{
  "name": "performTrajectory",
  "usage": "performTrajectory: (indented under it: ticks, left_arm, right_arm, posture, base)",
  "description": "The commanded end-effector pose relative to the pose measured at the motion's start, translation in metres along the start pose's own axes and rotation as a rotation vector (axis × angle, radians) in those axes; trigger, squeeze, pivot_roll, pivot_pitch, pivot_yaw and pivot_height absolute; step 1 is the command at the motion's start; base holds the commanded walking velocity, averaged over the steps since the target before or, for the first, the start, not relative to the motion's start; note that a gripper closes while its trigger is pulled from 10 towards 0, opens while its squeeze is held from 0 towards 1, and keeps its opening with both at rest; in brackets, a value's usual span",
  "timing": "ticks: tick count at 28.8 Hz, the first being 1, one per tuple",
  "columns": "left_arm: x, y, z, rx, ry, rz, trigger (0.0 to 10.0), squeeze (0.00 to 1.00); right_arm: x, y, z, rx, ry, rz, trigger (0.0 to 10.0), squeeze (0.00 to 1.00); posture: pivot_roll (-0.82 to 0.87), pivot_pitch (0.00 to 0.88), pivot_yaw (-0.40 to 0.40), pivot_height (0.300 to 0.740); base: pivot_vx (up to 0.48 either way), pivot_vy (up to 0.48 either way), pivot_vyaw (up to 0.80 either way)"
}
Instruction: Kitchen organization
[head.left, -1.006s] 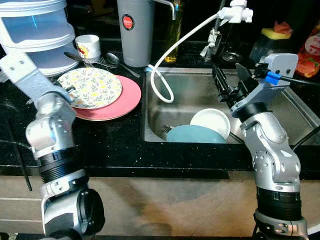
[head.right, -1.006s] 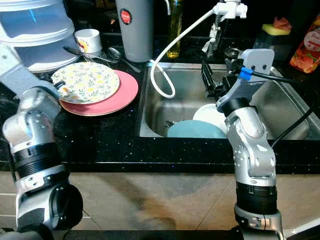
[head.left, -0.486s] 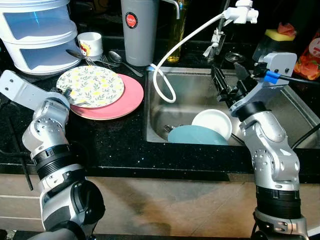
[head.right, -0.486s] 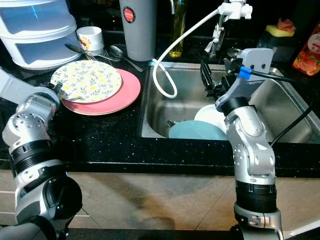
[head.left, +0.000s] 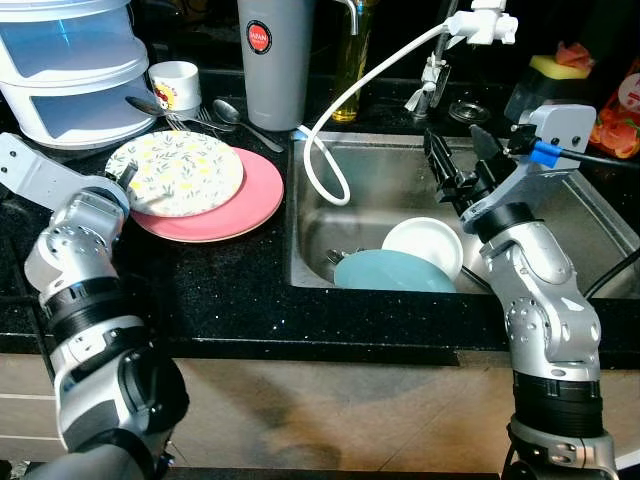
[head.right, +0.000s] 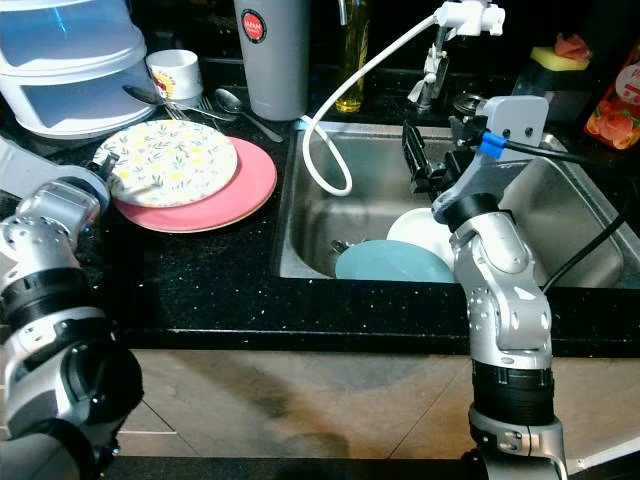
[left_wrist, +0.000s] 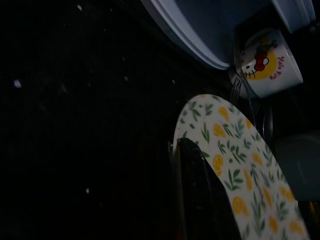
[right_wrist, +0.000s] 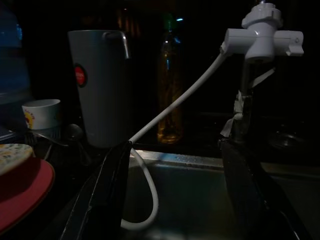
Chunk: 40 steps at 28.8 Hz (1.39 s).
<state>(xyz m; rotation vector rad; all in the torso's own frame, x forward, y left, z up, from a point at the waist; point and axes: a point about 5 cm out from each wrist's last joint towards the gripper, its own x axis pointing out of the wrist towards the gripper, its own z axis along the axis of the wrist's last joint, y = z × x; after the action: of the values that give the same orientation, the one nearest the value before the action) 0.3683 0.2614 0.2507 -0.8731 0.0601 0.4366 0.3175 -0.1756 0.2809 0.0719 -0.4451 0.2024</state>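
Note:
A floral plate (head.left: 180, 170) rests on a pink plate (head.left: 252, 196) on the black counter, left of the sink. My left gripper (head.left: 124, 181) is at the floral plate's left rim, shut on it; in the left wrist view one black finger (left_wrist: 196, 190) lies along the rim of the floral plate (left_wrist: 240, 165). In the steel sink (head.left: 380, 170) a white bowl (head.left: 425, 243) leans beside a teal plate (head.left: 390, 272). My right gripper (head.left: 462, 162) hangs open above the sink, over the bowl, holding nothing.
A white faucet hose (head.left: 345, 90) loops into the sink. Behind the plates stand a grey jug (head.left: 272, 60), a small mug (head.left: 172, 85), spoons (head.left: 235, 115) and a stacked blue-white container (head.left: 70, 60). A sponge (head.left: 555, 68) sits at the back right.
My left forearm has swung down and to the left, staying at the floral plate's rim, and the plate has shifted slightly left. The right arm has held still.

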Motion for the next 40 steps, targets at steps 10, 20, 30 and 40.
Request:
performTrajectory:
  ticks: [10,20,30,40]
  left_arm:
    - [-0.008,-0.024,0.026,-0.028,-0.110,-0.193,0.0,0.00]
    - [-0.071,-0.093,0.025,-0.051,-0.047,-0.930,10.0,0.00]
    - [-0.074,-0.104,-0.040,0.001,0.166,-1.040,10.0,0.00]
    - [-0.046,-0.107,-0.081,0.033,0.254,-0.680,10.0,1.00]
  right_arm:
    - [0.002,-0.004,0.003,0.012,-0.012,-0.010,10.0,0.00]
    - [0.002,-0.004,0.004,0.011,-0.016,-0.012,10.0,0.00]
    - [0.002,-0.011,0.008,-0.002,-0.029,-0.042,10.0,0.00]
    - [0.001,-0.013,0.009,-0.019,-0.028,-0.047,10.0,0.00]
  posture:
    - [0.07,0.080,-0.022,0.740]
    - [0.07,0.078,-0.019,0.740]
    - [0.06,0.073,-0.021,0.740]
    - [0.05,0.059,-0.017,0.740]
  base:
    - [0.000,0.000,0.00]
    - [0.000,0.000,0.00]
    - [0.000,0.000,0.00]
    - [0.000,0.000,0.00]
